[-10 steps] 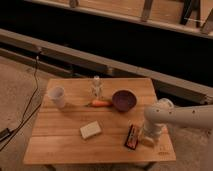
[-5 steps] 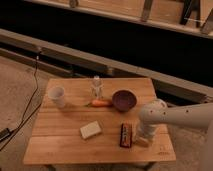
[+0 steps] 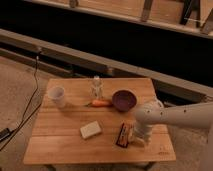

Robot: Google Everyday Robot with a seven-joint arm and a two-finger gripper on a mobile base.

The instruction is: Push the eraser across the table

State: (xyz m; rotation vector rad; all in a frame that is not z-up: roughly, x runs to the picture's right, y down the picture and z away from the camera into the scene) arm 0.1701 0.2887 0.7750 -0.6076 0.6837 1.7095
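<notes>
- The eraser (image 3: 124, 135) is seen front-right on the worktop (image 3: 60, 145).
- The end effector (image 3: 138, 138) is placed just right of it; its state cannot be told.
- Pushing is judged under way; a steady leftward sweep is called for.

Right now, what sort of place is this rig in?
Probably a lab or test bay, not a home: a small light-wood butcher-block table standing alone on a speckled concrete-like floor, with a black cable trailing across it. The pincer sits beside the flat black orange-striped eraser at the table's right.

Dim light; grey floor (image 3: 15, 87) (cable (image 3: 35, 80) trailing), possibly dark wall (image 3: 125, 40) behind.
</notes>
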